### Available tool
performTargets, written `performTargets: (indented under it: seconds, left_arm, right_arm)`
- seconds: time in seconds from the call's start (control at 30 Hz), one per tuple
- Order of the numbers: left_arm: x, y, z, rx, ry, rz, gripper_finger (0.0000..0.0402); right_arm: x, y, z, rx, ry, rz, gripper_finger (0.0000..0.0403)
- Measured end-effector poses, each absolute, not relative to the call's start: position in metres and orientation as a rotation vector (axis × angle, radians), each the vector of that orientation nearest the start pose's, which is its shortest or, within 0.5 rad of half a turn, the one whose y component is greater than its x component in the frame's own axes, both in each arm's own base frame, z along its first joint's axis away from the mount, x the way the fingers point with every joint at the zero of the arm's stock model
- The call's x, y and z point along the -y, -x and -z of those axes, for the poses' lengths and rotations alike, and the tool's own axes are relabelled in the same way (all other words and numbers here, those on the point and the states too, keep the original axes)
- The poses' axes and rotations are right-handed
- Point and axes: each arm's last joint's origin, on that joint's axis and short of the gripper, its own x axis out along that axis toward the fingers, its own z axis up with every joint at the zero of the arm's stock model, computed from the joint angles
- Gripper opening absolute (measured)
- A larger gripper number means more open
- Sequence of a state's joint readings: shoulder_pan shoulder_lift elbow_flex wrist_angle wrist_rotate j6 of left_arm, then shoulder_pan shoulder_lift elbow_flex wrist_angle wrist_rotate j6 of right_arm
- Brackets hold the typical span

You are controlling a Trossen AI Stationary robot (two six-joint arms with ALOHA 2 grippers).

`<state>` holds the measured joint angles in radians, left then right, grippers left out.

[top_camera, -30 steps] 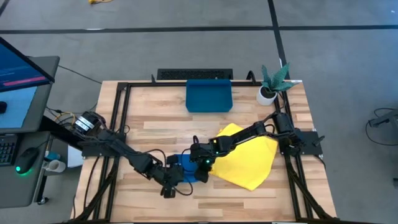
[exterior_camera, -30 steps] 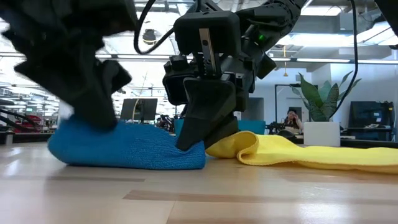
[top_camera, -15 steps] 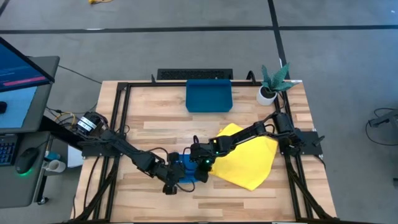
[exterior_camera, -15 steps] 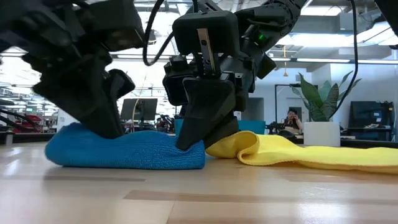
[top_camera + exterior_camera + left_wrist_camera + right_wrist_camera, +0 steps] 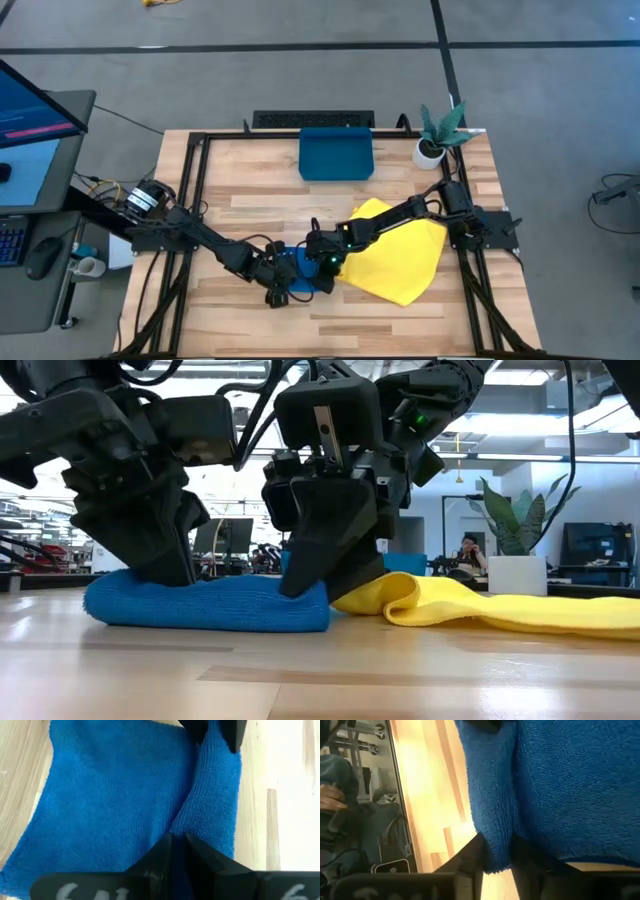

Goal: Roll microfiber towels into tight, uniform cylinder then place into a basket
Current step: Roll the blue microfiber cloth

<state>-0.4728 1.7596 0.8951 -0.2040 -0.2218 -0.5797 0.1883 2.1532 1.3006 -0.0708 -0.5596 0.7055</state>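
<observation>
The royal blue towel (image 5: 301, 272) lies in a low, folded-over bundle (image 5: 220, 606) on the table near the front middle. My left gripper (image 5: 283, 288) is shut on its left part, and my right gripper (image 5: 322, 265) is opening at its right end. The yellow towel (image 5: 400, 255) lies spread and rumpled to the right, its near fold (image 5: 400, 595) against the blue bundle. The dark teal basket (image 5: 336, 155) stands at the table's far middle. My left gripper pinches a raised ridge of the blue towel (image 5: 192, 822) between its two fingers (image 5: 162, 852), coming from above and slanting down; the bundle stays on the table (image 5: 150, 605). My right gripper is opening around the towel's rolled edge (image 5: 495, 837) between its two fingers (image 5: 470, 857) at the bundle's right end (image 5: 315, 600), from above; that end rests on the table.
A small white pot with a green plant (image 5: 435, 140) stands at the far right corner. A black frame rail (image 5: 190, 190) runs along the table's sides. A monitor and desk (image 5: 30, 130) stand left of the table. A person (image 5: 467, 550) sits far behind.
My left gripper has gone a little lower at the blue towel. The bundle's left end has been drawn in a little and the bundle lies flatter. My right gripper has begun to open.
</observation>
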Motion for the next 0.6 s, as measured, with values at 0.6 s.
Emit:
performTargets:
  seconds: [0.6]
  left_arm:
    - [0.14,-0.287,-0.128,-1.049,0.242,-0.108,0.0041]
  right_arm:
    - [-0.074,-0.413,-0.134,-1.101,-0.741,-0.358,0.0157]
